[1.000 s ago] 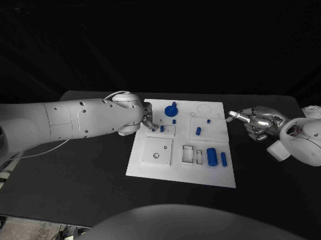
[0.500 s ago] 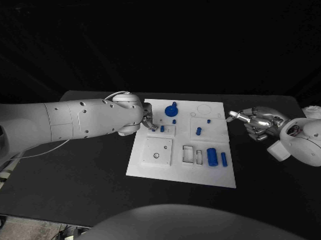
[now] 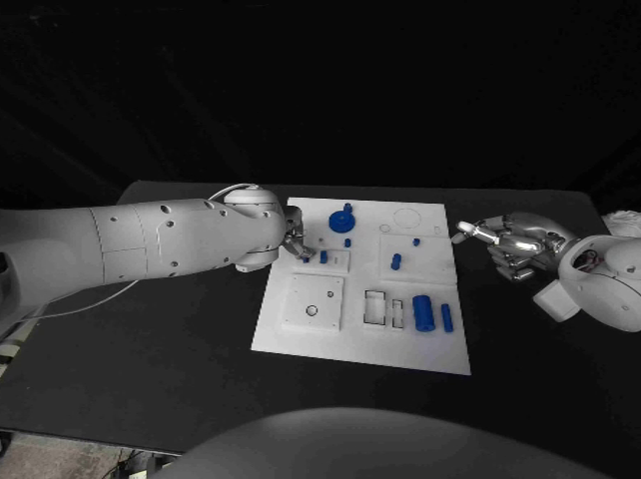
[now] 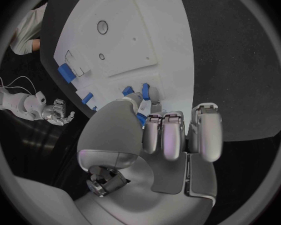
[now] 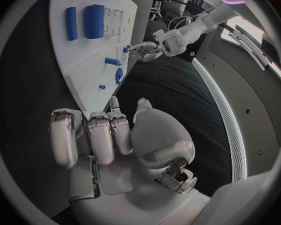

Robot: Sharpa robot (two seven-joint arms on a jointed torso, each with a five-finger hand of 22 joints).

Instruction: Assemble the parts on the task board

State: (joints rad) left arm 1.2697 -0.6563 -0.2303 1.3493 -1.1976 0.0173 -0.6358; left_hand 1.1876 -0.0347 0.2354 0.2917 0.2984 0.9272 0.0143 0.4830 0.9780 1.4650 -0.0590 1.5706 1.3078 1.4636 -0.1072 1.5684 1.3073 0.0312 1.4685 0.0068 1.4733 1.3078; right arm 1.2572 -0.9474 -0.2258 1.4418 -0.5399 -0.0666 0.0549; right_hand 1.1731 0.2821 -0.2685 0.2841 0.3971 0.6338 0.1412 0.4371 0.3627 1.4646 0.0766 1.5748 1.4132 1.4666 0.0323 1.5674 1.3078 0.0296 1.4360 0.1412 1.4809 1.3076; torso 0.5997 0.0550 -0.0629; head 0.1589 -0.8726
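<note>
Two hands: left hand [image 3: 295, 242] fingers on small blue part [image 4: 142, 116], grip partly hidden; right hand [image 3: 511, 244] curled, empty

white task board [image 3: 320, 319], blue parts [image 3: 423, 312], black table [image 3: 148, 349]

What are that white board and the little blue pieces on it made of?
The task board looks like matte white plastic: flat, even, no glare, with cleanly cut recesses. The blue parts, such as the thick cylinder, look like smooth moulded or printed plastic, uniformly coloured; I cannot be sure from here.
</note>
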